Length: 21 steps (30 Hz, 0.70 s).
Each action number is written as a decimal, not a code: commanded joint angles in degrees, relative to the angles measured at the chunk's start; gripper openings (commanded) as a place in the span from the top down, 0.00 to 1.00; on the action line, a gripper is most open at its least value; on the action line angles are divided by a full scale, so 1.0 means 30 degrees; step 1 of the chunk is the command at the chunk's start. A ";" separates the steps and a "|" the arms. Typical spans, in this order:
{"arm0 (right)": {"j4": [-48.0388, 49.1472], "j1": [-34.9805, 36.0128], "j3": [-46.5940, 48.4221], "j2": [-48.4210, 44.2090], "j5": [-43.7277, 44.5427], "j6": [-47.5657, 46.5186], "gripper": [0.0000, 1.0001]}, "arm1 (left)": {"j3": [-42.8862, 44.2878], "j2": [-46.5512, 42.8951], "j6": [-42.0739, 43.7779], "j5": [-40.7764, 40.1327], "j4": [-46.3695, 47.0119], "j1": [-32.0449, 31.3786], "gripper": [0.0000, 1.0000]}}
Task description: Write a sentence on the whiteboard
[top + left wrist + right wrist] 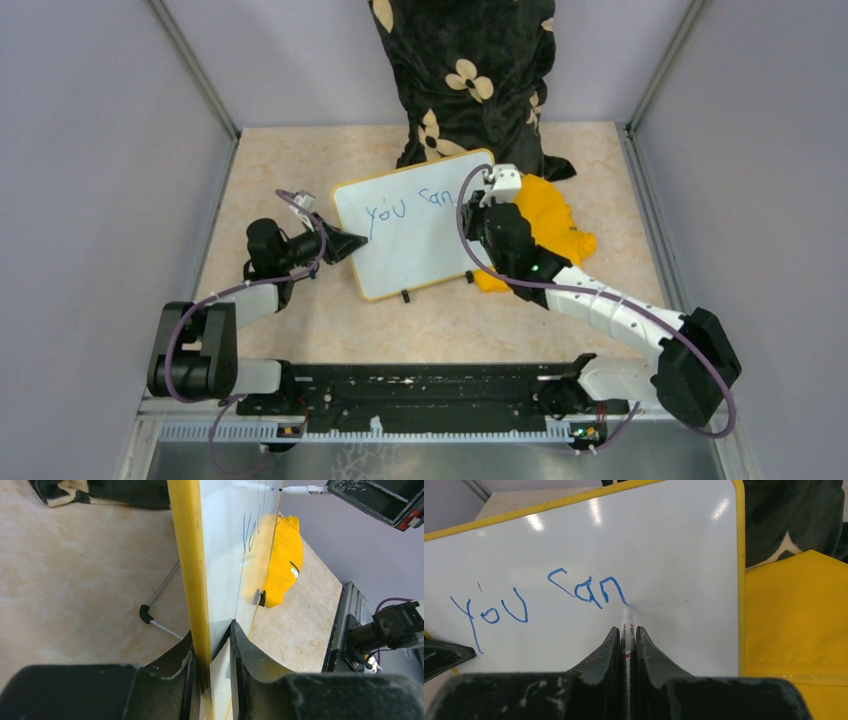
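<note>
The whiteboard [420,235] stands tilted in the middle of the table, yellow frame, small black clips on its near edge. Blue words "you can" [539,602] are written on it in one line. My left gripper [345,243] is shut on the board's left edge; the left wrist view shows its jaws clamped on the yellow frame [192,570]. My right gripper [626,632] is shut on a white marker [627,625] whose tip touches the board at the end of the "n". The right gripper [478,205] sits at the board's upper right.
A yellow cloth [555,230] lies right of the board, under my right arm. A black cloth with cream flowers [465,75] stands behind the board. A thin white rod with a black end [155,615] lies on the table behind the board. Grey walls enclose the table.
</note>
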 commanded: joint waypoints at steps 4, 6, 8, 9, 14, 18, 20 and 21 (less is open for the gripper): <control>-0.0106 -0.0051 0.1013 -0.2827 -0.0742 -0.0046 1.00 | 0.0131 0.0293 0.1529 -0.1323 -0.0648 0.0045 1.00; -0.0088 0.0303 0.0868 -0.3342 -0.0746 -0.0241 1.00 | 0.0132 0.0287 0.1536 -0.1326 -0.0660 0.0029 1.00; 0.0038 0.0720 0.0627 -0.3820 -0.0746 -0.0492 1.00 | 0.0132 0.0279 0.1536 -0.1347 -0.0668 0.0036 1.00; 0.0191 0.1019 0.0443 -0.4020 -0.0652 -0.0717 1.00 | 0.0147 0.0286 0.1529 -0.1357 -0.0674 0.0035 1.00; 0.1415 0.3077 -0.0607 -0.3897 0.0523 -0.2002 1.00 | 0.0189 0.0320 0.1485 -0.1279 -0.0672 0.0042 1.00; 0.1962 0.4207 -0.1045 -0.3259 0.1140 -0.2013 1.00 | 0.0161 0.0160 0.1626 -0.1356 -0.0799 -0.0029 1.00; 0.2754 0.5004 -0.1493 -0.3124 0.1476 -0.2265 1.00 | 0.0176 0.0108 0.1685 -0.1419 -0.0842 -0.0059 1.00; 0.3035 0.5352 -0.1679 -0.3017 0.1647 -0.2400 1.00 | 0.0189 0.0132 0.1683 -0.1406 -0.0857 -0.0061 1.00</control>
